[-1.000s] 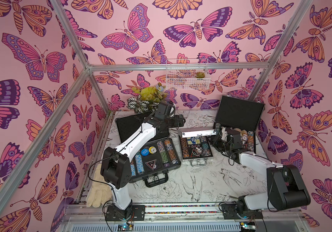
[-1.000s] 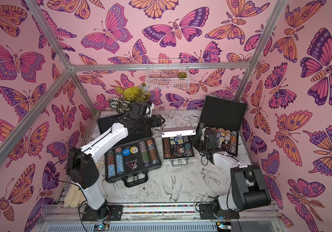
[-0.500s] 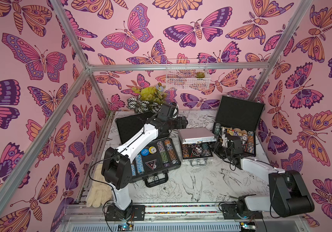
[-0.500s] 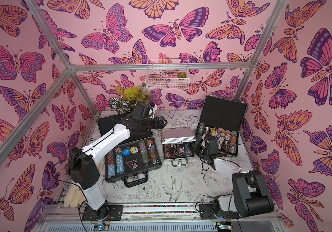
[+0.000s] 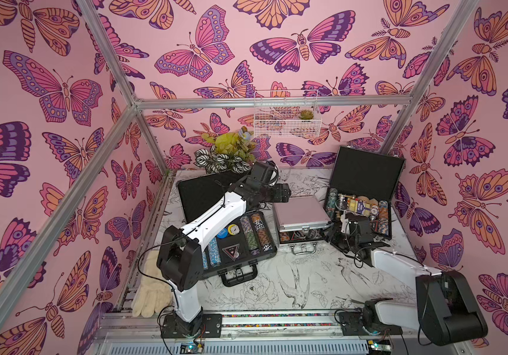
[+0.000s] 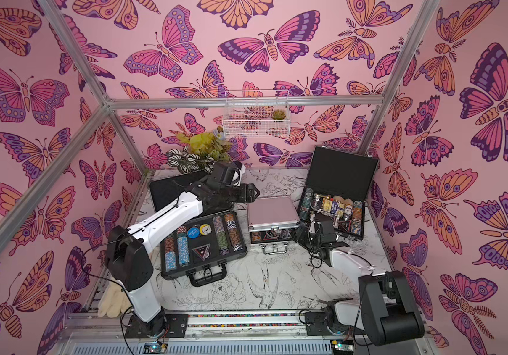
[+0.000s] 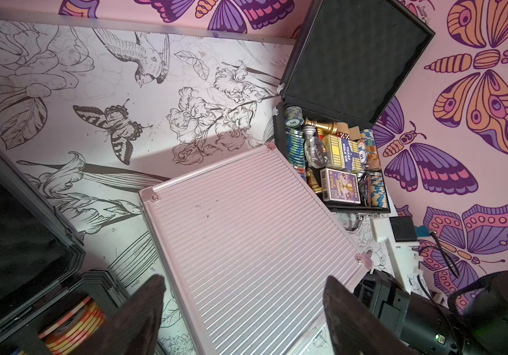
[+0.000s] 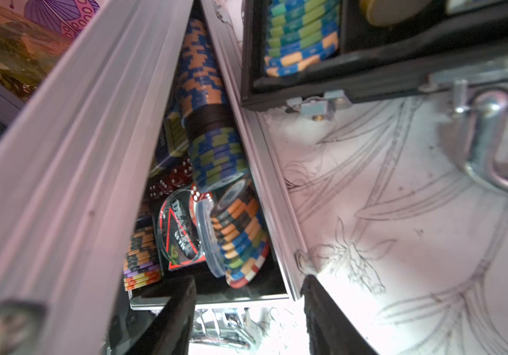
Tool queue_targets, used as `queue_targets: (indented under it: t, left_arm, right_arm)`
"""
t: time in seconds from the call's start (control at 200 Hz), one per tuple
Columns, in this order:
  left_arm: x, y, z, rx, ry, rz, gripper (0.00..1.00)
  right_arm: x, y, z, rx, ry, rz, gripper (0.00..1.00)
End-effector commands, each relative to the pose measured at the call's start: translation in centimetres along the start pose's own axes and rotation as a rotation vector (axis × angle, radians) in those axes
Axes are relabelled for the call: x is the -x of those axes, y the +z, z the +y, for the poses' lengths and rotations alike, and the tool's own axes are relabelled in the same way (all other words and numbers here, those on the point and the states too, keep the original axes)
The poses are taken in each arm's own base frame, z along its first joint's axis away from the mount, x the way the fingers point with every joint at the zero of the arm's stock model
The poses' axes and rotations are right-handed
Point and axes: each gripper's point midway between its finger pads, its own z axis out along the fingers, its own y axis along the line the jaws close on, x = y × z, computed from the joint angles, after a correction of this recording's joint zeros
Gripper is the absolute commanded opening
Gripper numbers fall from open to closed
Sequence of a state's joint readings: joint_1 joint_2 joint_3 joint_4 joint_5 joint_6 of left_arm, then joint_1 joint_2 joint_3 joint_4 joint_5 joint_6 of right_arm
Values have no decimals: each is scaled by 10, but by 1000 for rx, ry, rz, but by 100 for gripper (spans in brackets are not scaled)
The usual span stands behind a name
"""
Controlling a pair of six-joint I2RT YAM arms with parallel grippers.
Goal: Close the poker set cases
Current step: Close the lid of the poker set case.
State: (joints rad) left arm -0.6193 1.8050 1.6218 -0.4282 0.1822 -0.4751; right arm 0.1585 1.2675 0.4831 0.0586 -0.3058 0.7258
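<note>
Silver aluminium case (image 5: 300,212), lid (image 7: 246,230) ajar over its chips (image 8: 216,159): your left gripper (image 7: 243,281) hangs jaws apart above the lid, your right gripper (image 8: 248,282) jaws apart at its front corner.

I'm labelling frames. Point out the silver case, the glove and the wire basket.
silver case (image 5: 300,212): in a top view, lid centre.
glove (image 5: 152,287): in a top view, middle.
wire basket (image 5: 286,130): in a top view, front wall.
</note>
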Motion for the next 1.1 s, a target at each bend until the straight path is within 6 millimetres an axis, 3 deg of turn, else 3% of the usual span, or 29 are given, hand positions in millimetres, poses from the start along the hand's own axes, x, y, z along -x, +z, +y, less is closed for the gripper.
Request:
queue_targets:
  t: [0.0, 0.401, 0.696, 0.917, 1.097]
  left_arm:
    - [-13, 2, 1, 17, 20, 29, 82]
    - [-50, 26, 1, 30, 31, 119, 82]
    - [-83, 55, -3, 43, 59, 202, 81]
    - [-105, 74, 1, 51, 68, 261, 77]
    - [-122, 84, 10, 60, 45, 298, 69]
  right_arm:
    - [-1, -5, -10, -49, -30, -8, 58]
    - [-13, -6, -25, -103, -53, 19, 58]
    - [-17, -6, -28, -112, -58, 35, 58]
    - [-18, -12, -12, -51, -87, 60, 57]
    - [-19, -19, 14, 33, -121, 77, 55]
